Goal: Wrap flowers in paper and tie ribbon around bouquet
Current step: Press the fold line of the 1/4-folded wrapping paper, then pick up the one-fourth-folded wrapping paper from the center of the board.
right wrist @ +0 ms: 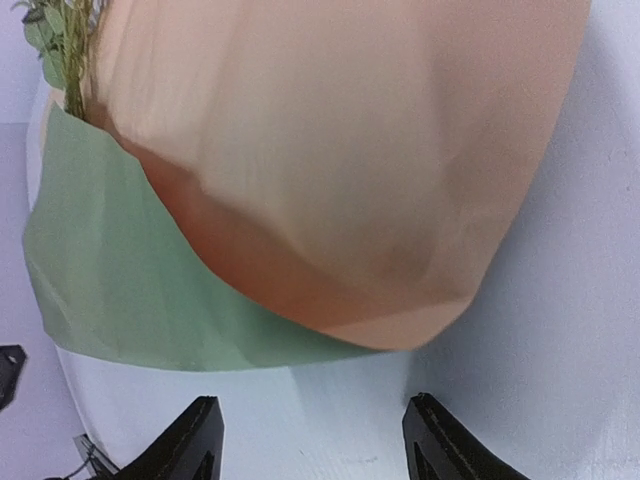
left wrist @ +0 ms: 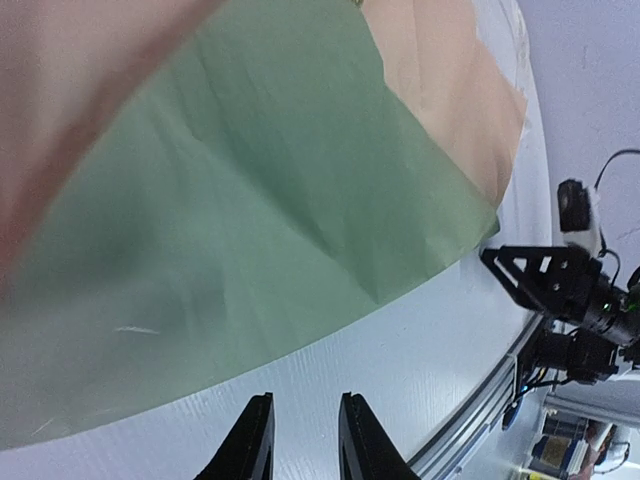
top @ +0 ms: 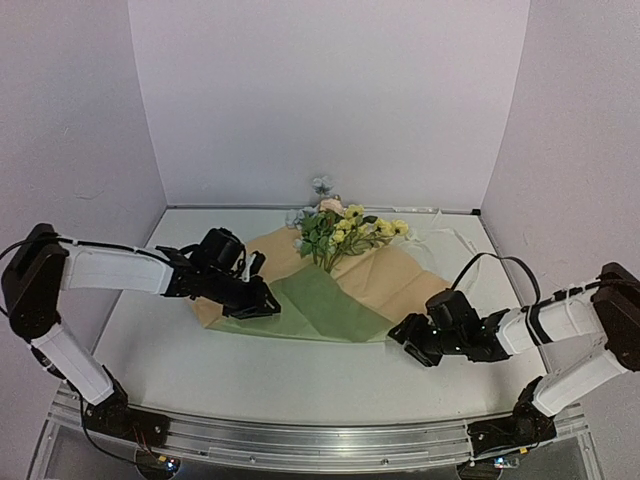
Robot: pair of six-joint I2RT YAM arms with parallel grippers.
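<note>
The green paper (top: 325, 305) looks thin, matt and softly creased, the peach sheet (top: 405, 280) just as dull, while the white table (top: 250, 370) is smooth with a faint sheen and its front rail (top: 330, 440) is bare brushed metal.

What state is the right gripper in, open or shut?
Open: the right gripper has its fingers wide apart over the table, with nothing between them.

overhead; both wrist views near paper (top: 325, 305)
</note>
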